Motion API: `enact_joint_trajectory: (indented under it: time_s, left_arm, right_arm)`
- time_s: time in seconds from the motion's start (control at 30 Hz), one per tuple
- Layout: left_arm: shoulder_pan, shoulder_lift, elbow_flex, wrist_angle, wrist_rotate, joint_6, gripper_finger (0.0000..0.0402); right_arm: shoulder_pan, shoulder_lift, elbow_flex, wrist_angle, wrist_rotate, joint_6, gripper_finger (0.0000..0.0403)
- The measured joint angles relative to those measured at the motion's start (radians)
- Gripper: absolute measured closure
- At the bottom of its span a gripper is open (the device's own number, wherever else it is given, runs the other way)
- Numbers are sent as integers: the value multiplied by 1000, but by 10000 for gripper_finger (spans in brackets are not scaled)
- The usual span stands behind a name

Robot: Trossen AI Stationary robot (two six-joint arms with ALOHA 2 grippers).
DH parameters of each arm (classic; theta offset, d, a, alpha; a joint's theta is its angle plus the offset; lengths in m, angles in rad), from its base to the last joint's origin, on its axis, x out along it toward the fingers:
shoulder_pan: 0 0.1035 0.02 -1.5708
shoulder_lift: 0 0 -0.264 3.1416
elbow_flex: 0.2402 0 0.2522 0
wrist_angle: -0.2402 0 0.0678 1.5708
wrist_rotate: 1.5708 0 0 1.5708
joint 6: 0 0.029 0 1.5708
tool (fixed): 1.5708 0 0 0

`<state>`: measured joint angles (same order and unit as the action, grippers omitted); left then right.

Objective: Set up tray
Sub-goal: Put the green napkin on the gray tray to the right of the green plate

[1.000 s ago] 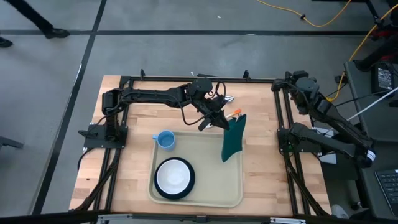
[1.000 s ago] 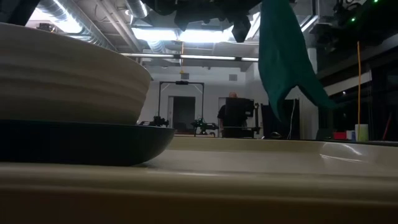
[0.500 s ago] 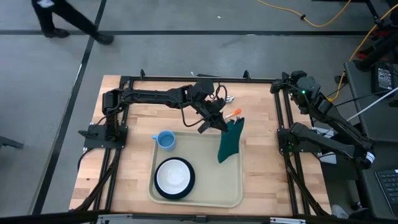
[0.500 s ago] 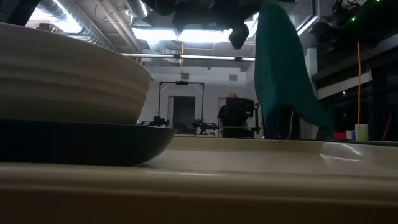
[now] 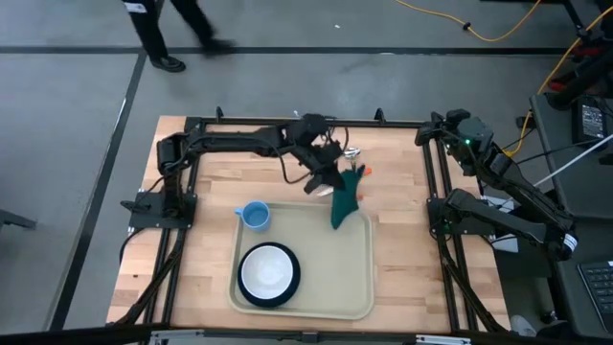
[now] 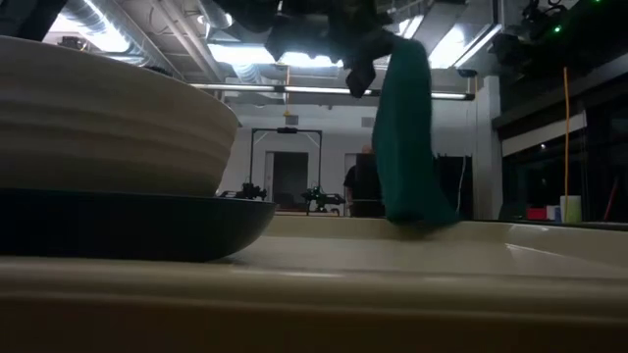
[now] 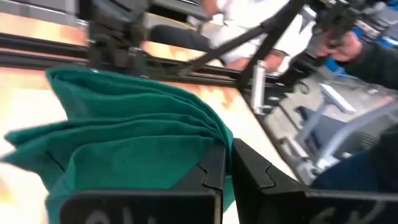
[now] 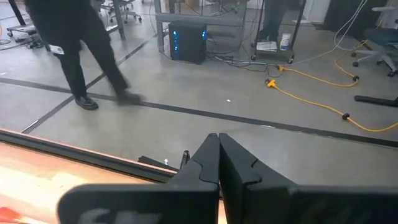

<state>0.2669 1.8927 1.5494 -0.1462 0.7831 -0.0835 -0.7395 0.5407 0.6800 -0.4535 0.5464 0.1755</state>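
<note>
Tray lies well below and just short of left pincer — clamped on green napkin.

Tray as landmark, on table. Bowl in tray's near-left part. Cup at tray's far-left corner. Napkin hangs over tray's far edge, right of centre, from left gripper. Right gripper well right of tray, beyond table's far edge.
</note>
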Motion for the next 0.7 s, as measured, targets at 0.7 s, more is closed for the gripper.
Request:
enact_joint_trajectory:
  time_s: [0.7]
  left_arm:
    - [-259, 99, -205, 290, 98, 145, 399]
  right_arm:
    - [1, 0, 0, 3, -105, 55, 403]
